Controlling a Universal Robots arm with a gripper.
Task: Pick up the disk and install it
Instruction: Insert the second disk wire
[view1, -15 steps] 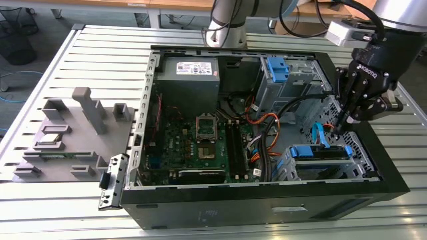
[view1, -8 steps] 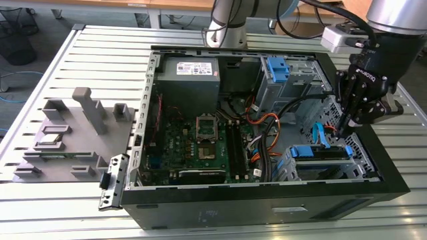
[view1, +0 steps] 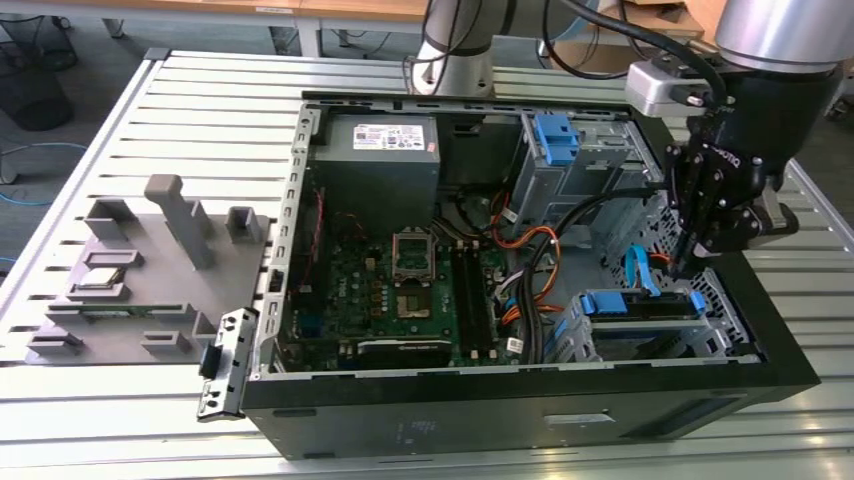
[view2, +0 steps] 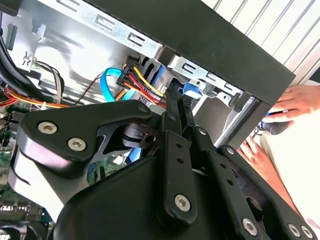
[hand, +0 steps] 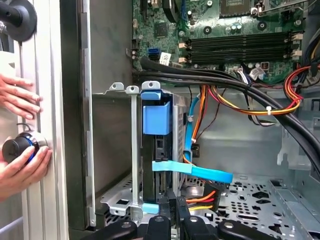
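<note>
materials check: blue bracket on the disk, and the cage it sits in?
Blue bracket: looks like moulded plastic, with uniform saturated colour and a soft matte sheen. Cage: looks like bare sheet metal, probably steel, with a dull silver-grey finish, thin folded edges and punched holes.

Cables (hand: 240, 100) crowding drive cage (hand: 132, 150)

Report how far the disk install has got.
Done, it appears: the disk, blue bracket uppermost, sits in the drive cage inside the case. In hand: the gripper is down at the disk's end, fingers close together beside the cable plug. Left: whether the disk is fully home cannot be told.
</note>
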